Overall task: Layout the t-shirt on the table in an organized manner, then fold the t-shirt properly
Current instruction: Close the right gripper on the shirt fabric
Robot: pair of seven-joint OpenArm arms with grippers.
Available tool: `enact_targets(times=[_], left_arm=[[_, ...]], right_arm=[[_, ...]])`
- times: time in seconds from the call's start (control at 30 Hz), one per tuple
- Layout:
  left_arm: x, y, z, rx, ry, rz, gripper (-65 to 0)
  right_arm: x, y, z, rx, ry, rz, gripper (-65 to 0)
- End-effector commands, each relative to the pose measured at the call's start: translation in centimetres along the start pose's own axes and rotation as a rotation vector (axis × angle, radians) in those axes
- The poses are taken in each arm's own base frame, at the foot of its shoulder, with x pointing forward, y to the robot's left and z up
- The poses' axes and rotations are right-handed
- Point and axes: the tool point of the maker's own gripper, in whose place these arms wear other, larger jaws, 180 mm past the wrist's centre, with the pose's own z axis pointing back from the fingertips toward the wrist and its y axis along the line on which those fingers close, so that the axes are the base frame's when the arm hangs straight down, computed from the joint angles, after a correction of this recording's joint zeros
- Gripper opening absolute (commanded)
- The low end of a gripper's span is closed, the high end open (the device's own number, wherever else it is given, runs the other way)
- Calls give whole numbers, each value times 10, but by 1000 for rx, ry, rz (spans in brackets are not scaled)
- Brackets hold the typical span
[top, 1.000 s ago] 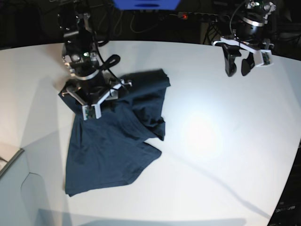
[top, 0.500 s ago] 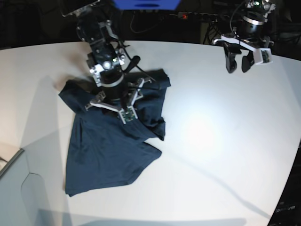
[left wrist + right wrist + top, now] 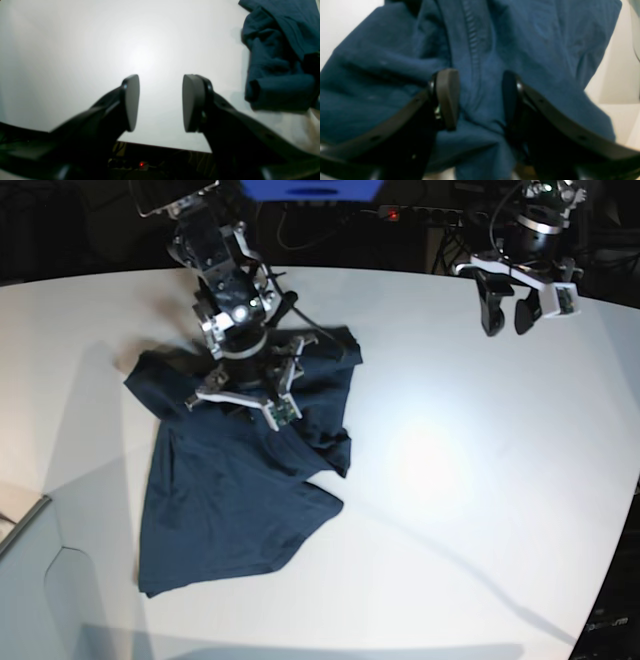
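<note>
On the left half of the table (image 3: 450, 510) we see the t-shirt (image 3: 230, 510), dark navy, lying crumpled rather than flat: a broad panel spreads toward the near-left, and bunched folds pile up at its far end and right side. We have the right gripper (image 3: 255, 402) low over that bunched far part, pointing down at the cloth. From the right wrist view its jaws stand apart, with a stitched ridge of the t-shirt (image 3: 480, 62) running between the pads (image 3: 448, 97). We can't tell whether the pads touch the fabric; nothing looks pinched.

At the far-right edge of the table we have the left gripper (image 3: 505, 315), raised above the white surface and well apart from the shirt. In its wrist view the left gripper (image 3: 160, 102) has its jaws apart with only bare table (image 3: 75, 50) between them. A rolled edge of the t-shirt (image 3: 277, 62) shows at the right of that view.
</note>
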Motion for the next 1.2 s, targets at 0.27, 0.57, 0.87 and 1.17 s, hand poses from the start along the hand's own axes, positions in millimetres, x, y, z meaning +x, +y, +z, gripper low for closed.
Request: enact_targets(times=[0.27, 0.57, 0.87, 1.17], left_arm=[[11, -1, 1, -9, -39, -8, -379], [15, -3, -2, -13, -52, -7, -379], [16, -2, -2, -11, -53, -8, -379], [14, -2, -1, -11, -48, -8, -379]], right_arm=[[17, 14, 4, 30, -57, 24, -366], [12, 5, -5, 16, -36, 50, -366], [7, 1, -7, 13, -25, 63, -444], [25, -6, -2, -6, -73, 51, -650]])
